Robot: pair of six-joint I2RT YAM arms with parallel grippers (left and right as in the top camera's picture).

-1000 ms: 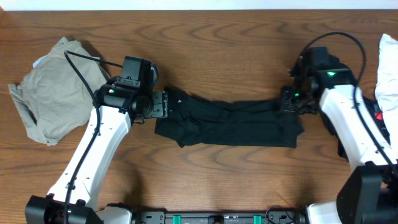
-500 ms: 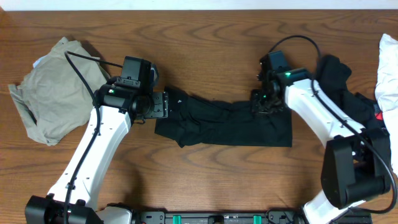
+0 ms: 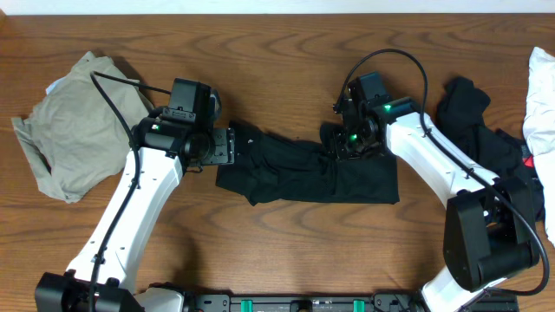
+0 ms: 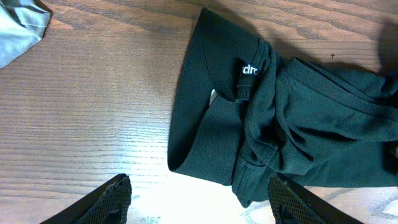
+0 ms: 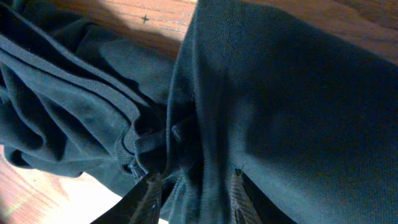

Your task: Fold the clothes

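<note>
A long black garment (image 3: pixel 303 173) lies across the table's middle, its right end doubled over to the left. Its white logo tag (image 4: pixel 249 70) shows in the left wrist view. My left gripper (image 3: pixel 227 146) sits at the garment's left end, open, its fingers (image 4: pixel 115 196) above the cloth and holding nothing. My right gripper (image 3: pixel 340 143) rests low on the folded-over part, its jaws apart with a ridge of black cloth (image 5: pixel 199 149) between them. A khaki-grey garment (image 3: pixel 74 121) lies crumpled at the far left.
Another heap of black clothes (image 3: pixel 473 121) lies at the right behind my right arm, with white cloth (image 3: pixel 542 95) at the right edge. The table's far edge runs along the top of the overhead view.
My right gripper has travelled left, dragging the garment's right end over the middle, so the garment is shorter. Its jaws have parted. The left arm has stayed still.
</note>
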